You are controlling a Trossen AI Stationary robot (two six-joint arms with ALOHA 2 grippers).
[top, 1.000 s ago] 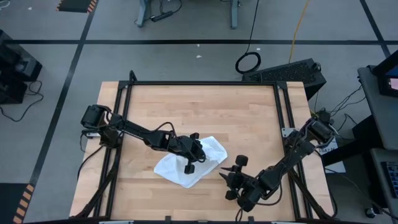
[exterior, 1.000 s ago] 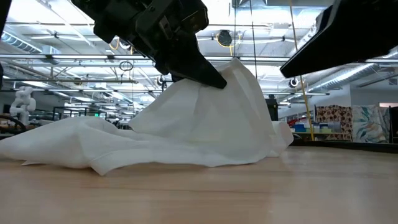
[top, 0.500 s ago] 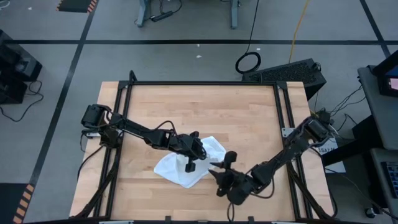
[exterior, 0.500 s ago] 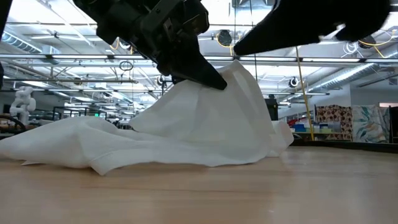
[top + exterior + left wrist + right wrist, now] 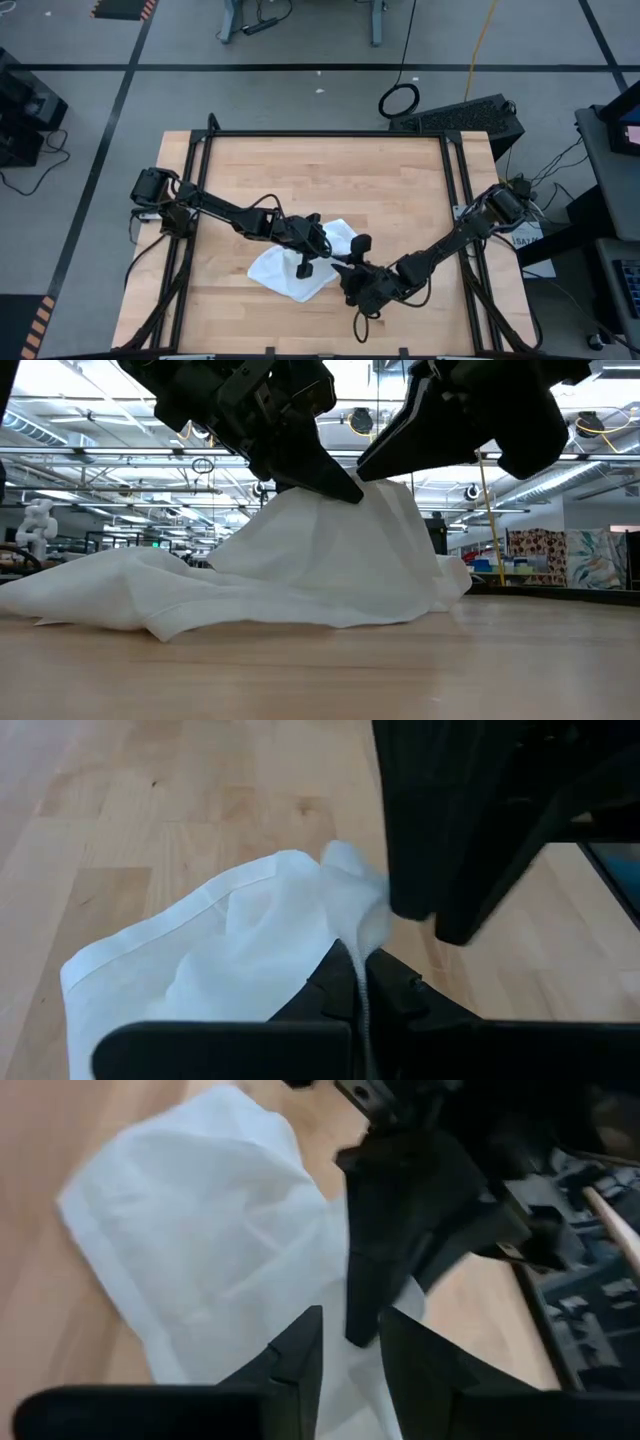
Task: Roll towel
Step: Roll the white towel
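Since a second ago the right gripper (image 5: 345, 268) has come in against the left gripper (image 5: 305, 262), fingers apart; contact with cloth possibly, view poor. Table (image 5: 400, 180) wooden. Towel (image 5: 300, 575) crumpled beneath both, one fold pinched up in the left's closed fingers.

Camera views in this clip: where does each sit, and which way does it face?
High view: overhead, straight down on the table; both arms show.
Low view: tabletop height, level across; left tool pinching the towel up.
Left wrist view: past its shut fingers clamping the cloth.
Right wrist view: past its own fingers toward the towel and left tool.
Shared: all four show the towel.
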